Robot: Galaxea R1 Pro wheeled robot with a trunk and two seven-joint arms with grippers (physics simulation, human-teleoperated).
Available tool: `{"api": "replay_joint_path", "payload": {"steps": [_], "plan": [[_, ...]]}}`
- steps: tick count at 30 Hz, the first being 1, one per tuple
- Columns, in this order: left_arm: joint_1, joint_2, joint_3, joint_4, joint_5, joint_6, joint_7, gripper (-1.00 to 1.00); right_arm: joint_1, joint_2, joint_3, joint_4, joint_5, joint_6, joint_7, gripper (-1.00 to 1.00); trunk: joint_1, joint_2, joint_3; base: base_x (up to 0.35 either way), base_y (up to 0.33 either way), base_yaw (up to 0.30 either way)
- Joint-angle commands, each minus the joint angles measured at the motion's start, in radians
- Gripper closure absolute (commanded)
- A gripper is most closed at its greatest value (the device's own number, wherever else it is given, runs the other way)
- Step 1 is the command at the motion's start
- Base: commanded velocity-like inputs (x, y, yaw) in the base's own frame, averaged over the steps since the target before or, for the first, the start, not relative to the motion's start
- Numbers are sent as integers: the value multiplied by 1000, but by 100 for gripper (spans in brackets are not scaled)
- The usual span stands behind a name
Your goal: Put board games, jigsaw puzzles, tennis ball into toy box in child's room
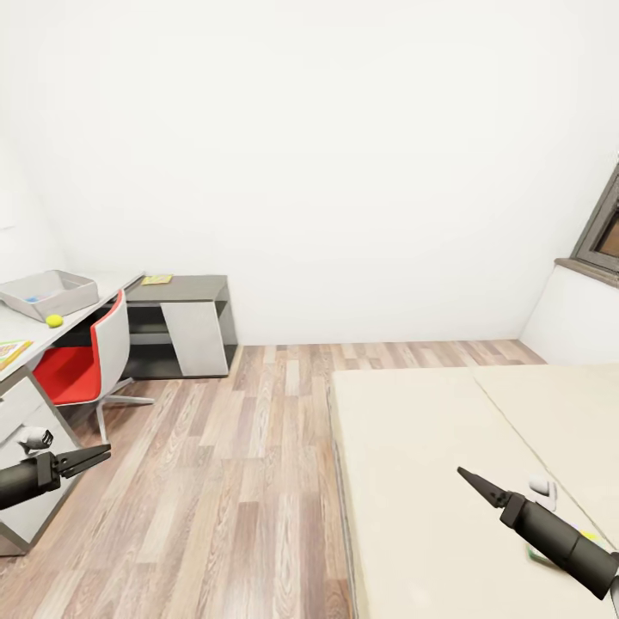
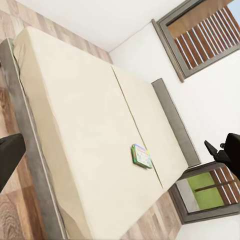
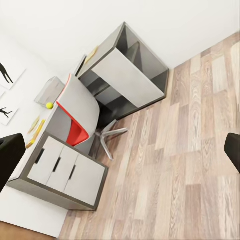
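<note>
The grey toy box (image 1: 50, 293) stands on the light-grey table (image 1: 26, 331) at the left, with a small blue thing inside. The yellow-green tennis ball (image 1: 54, 321) lies just in front of it. A colourful flat box (image 1: 10, 352) pokes in at the table's near edge. On the beige bed (image 1: 430, 464) lies a green-edged board game (image 2: 141, 155), which my right arm mostly hides in the head view. My left gripper (image 1: 97, 455) hovers open beside the table drawers. My right gripper (image 1: 471, 480) hangs open over the bed. Both hold nothing.
A red and white chair (image 1: 90, 361) is tucked under the table. A dark grey side cabinet (image 1: 185, 327) stands beyond it, with a flat yellow-green piece (image 1: 156, 279) on top. Wood floor (image 1: 223, 464) runs between table and bed. A window (image 1: 606, 228) is at the right.
</note>
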Motion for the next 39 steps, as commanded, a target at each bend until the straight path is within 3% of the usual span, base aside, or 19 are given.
{"api": "replay_joint_path", "payload": {"steps": [1, 39], "plan": [[-1, 0, 0, 0, -2, 11, -5, -100, -1, 0, -1, 0, -4, 6, 1, -100, 1, -2, -2, 0, -211, 0], [-1, 0, 0, 0, -2, 11, -5, -100, -1, 2, 1, 0, -3, 6, 1, -100, 1, -2, -2, 0, -212, 0]]}}
